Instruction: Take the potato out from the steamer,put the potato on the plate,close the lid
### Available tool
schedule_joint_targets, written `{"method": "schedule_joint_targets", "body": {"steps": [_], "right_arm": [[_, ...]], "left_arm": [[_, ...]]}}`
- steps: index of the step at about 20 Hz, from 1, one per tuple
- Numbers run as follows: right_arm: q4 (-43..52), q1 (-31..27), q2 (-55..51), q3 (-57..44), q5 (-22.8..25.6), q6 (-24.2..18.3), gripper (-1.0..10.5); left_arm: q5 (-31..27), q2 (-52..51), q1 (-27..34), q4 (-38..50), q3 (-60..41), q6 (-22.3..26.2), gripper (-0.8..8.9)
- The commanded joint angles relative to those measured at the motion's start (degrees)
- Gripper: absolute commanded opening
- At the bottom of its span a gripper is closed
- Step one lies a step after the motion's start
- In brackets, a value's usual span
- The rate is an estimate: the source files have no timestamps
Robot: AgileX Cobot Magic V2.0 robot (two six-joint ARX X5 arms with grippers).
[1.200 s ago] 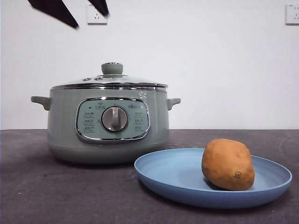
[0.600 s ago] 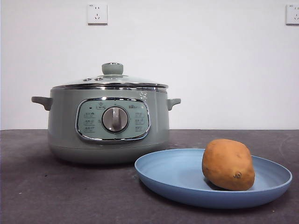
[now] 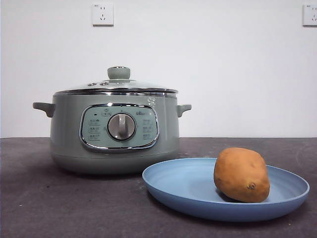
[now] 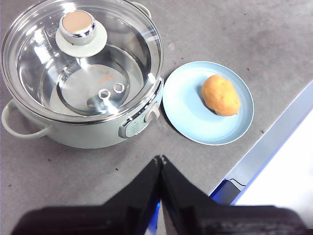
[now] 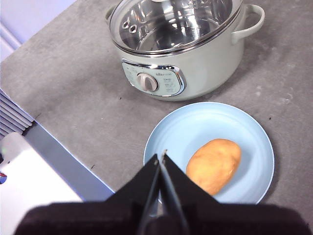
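The potato [image 3: 241,174] lies on the right part of the light-blue plate [image 3: 183,186], which sits on the table right of the steamer [image 3: 111,130]. The glass lid [image 3: 117,85] rests shut on the steamer, knob on top. The left wrist view shows the steamer [image 4: 73,132], lid [image 4: 80,56], plate [image 4: 186,107] and potato [image 4: 221,94] from high above; my left gripper [image 4: 160,159] is shut and empty, raised well clear of them. The right wrist view shows the potato [image 5: 214,165] on the plate [image 5: 195,127] and the steamer [image 5: 195,63]; my right gripper [image 5: 160,157] is shut and empty above the plate's edge.
The dark grey table [image 3: 59,208] runs to a front edge seen in both wrist views [image 4: 274,137]. Two wall sockets [image 3: 102,15] are on the white wall behind. No arm shows in the front view.
A black arm tip at the top left of the front view one second ago has risen out of view. The steamer, lid, plate and potato have not moved.
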Motion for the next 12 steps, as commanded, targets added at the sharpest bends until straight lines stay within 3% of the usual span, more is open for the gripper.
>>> {"method": "schedule_joint_targets", "body": {"steps": [1,9,12], "right_arm": [[0.1,0.1,-0.1,0.0,0.1,0.3,0.0],[0.1,0.1,-0.1,0.0,0.1,0.3,0.0],[0.1,0.1,-0.1,0.0,0.1,0.3,0.0]], "left_arm": [[0.4,-0.1,-0.2,0.2,-0.5,-0.1,-0.03],[-0.6,-0.3,0.3,2.3,-0.6,1.7,-0.03],[-0.9,-4.3,4.1,15.5,-2.0,3.4,-0.03]]}}
